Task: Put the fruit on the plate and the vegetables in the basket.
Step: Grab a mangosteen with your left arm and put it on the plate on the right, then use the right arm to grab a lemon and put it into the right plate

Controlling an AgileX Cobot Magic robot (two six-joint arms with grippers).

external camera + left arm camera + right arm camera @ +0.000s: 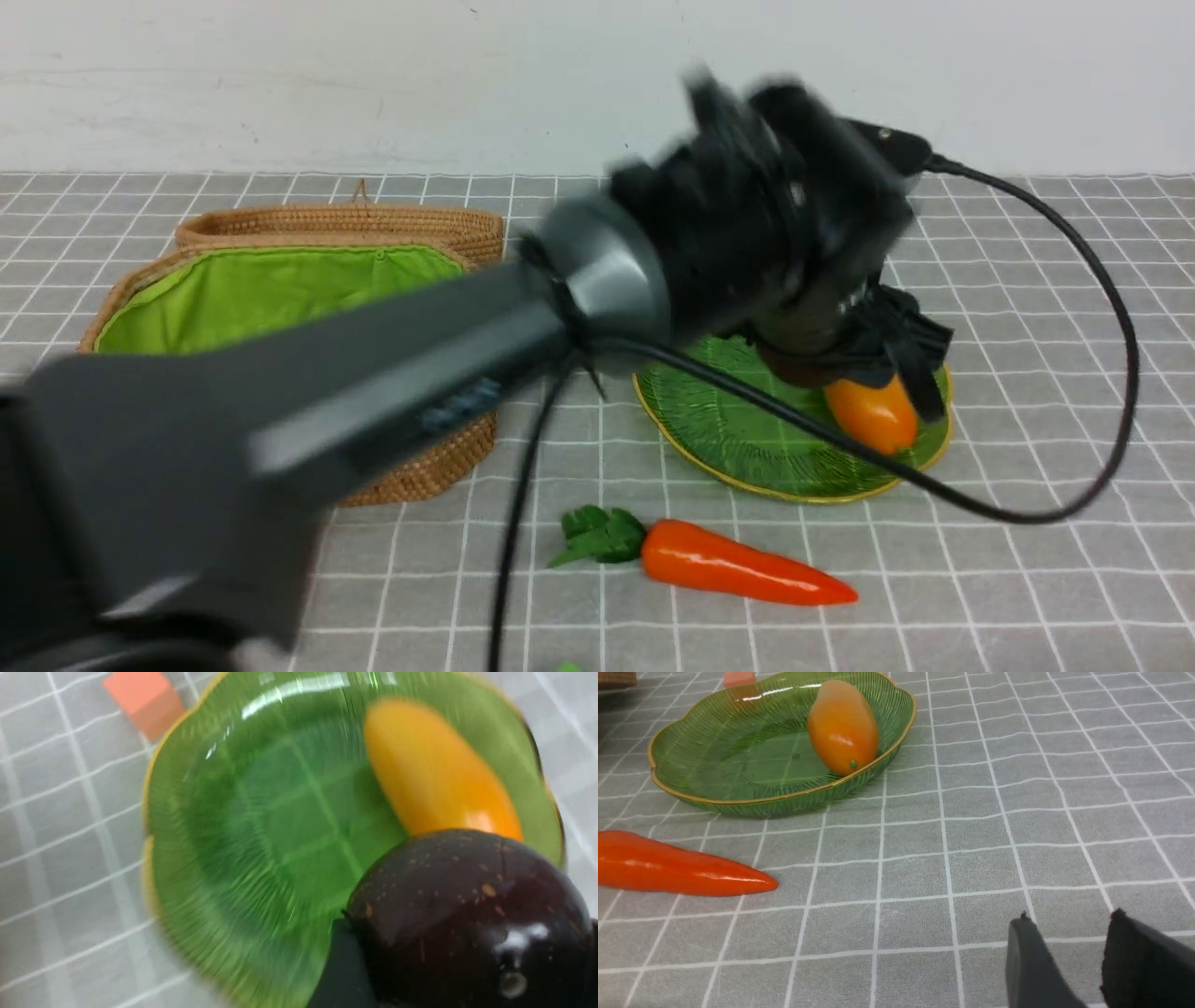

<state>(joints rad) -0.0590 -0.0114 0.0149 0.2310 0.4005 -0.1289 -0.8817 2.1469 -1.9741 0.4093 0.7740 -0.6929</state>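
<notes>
1. The left jaws are clamped on the small dark maroon fruit (467,914); a dark pad presses against one side of it.
2. The green plate (728,429) lies directly beneath the left jaws; the held fruit hangs clear above the glass.
3. The orange mango-like fruit (873,415) rests inside the plate, just beside the left jaws and lower than the maroon fruit.
4. The basket (420,471) stands open to the left of the left jaws, near the plate but apart from it; its green lining shows, and the left arm (373,373) crosses in front of it.
5. The carrot (738,563) lies flat on the surface (1027,327), on the robot's side of the left jaws and apart from the plate.
6. A small orange cube (145,700) sits just outside the plate's rim, well apart from the left jaws.
7. The right jaws stand slightly apart with nothing between them, low over the surface; the carrot and the plate lie ahead of them, well apart.
</notes>
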